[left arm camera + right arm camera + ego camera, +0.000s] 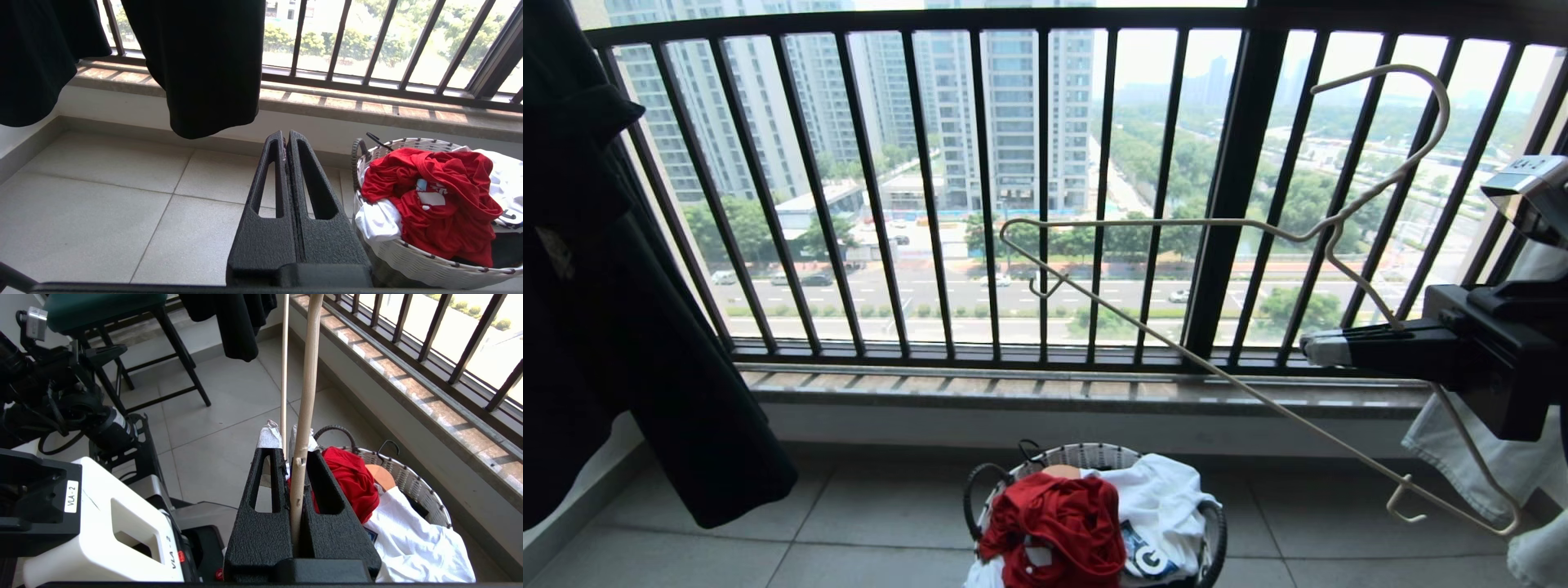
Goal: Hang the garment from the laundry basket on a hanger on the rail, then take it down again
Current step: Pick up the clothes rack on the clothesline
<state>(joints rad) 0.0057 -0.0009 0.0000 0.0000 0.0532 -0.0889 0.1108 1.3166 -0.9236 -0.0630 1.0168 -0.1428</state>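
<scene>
We see the right gripper [1327, 349] at about 3 o'clock in the head view, reaching in level from the right edge, its fingers [304, 506] clamped on the hanger [1176, 343]. The off-white wire hangs tilted in front of the black railing [1045, 188]: its hook curls up toward 1 o'clock, one arm runs out to the middle of the view, and the long bottom wire slants down to 4 o'clock. In the right wrist view the wire passes between the two black fingers and rises straight out of them, with white padding showing at the fingertips.

The garment [1058, 527] lies crumpled in the laundry basket [1094, 453] at 6 o'clock in the head view, on the tiled floor [849, 523] below the window ledge. It sits on the left side of the basket, touching a white shirt [1168, 498] with a dark-blue print that fills the right side. A bit of white print shows among its red folds in the left wrist view.

The left gripper [286, 141] is outside the head view; its own camera shows its fingers pressed together with nothing between them, held nearly level well above the floor, off to the left of the basket. A dark garment [613, 286] hangs at 9 o'clock in the head view, and pale cloth [1486, 457] hangs behind the right arm.
</scene>
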